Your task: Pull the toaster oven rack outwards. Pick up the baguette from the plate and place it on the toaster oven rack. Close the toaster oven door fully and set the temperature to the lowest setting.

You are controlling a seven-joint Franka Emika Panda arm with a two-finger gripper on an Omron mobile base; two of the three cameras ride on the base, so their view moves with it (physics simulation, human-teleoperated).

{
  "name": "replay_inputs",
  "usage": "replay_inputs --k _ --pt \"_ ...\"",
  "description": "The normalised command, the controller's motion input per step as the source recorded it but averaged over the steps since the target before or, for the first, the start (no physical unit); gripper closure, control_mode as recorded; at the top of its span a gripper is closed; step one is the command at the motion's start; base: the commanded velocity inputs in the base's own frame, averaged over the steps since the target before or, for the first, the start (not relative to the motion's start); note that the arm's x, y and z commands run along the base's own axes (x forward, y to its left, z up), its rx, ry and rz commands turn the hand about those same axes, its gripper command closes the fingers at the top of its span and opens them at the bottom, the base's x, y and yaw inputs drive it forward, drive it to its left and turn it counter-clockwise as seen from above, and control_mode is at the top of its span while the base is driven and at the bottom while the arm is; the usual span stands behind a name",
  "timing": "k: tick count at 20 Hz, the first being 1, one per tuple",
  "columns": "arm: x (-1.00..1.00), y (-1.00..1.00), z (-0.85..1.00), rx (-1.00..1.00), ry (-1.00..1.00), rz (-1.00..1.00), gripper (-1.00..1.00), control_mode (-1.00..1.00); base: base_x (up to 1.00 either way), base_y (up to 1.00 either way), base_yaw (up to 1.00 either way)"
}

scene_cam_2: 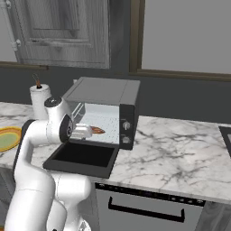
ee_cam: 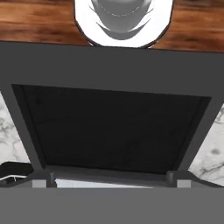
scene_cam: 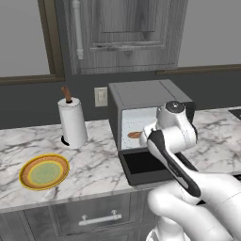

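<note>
We find the door (scene_cam: pixel 148 165) lying open at frame centre, the baguette (scene_cam_2: pixel 96 131) inside the oven (scene_cam: pixel 141 96), the plate (scene_cam: pixel 44 172) bare lower left, jaws wide, holding nothing.

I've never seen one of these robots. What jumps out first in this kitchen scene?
The white arm's hand hovers above the toaster oven door, which lies folded flat open on the marble counter. Inside the toaster oven, the brown baguette already sits in the bright cavity. To the left, the yellow plate lies bare beside a paper towel roll.
</note>
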Motion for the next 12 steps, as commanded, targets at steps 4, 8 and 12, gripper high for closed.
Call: replay_inputs --k 4,8,12 --pt "0.23 -0.05 -0.15 0.0 0.03 0.0 -1.0 -1.0 0.0 0.0 0.0" --pt "0.34 -0.05 -0.11 0.01 0.05 0.0 -1.0 -1.0 0.0 0.0 0.0" --pt "0.29 -0.06 -0.06 0.0 0.06 0.0 -1.0 -1.0 0.0 0.0 0.0"
